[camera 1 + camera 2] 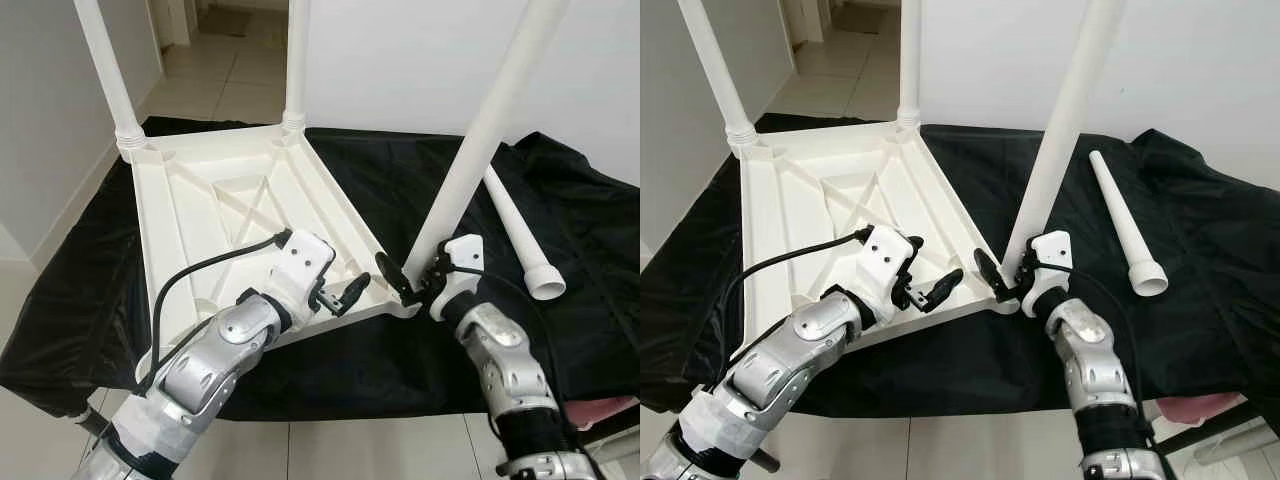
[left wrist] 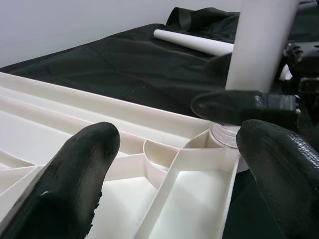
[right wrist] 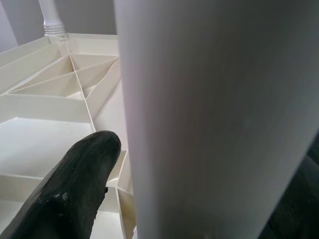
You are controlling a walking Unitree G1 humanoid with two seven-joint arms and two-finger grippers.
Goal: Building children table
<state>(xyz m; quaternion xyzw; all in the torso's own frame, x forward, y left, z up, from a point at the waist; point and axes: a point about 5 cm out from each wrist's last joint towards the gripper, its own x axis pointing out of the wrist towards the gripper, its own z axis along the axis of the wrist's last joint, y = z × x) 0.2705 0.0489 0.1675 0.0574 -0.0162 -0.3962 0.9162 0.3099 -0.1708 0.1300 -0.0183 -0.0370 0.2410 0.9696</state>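
Note:
A white plastic children's table lies upside down on a black cloth, ribs facing up. Two white legs stand in its far corners. A third leg rises tilted from the near right corner socket. My right gripper is open around the base of this leg, one finger on each side. My left gripper is open just above the table's near edge, left of that corner, with nothing between its fingers. A fourth leg lies loose on the cloth to the right.
The black cloth covers a low platform with tiled floor beyond it and a white wall behind. Something pink shows at the near right edge. A black cable runs along my left arm.

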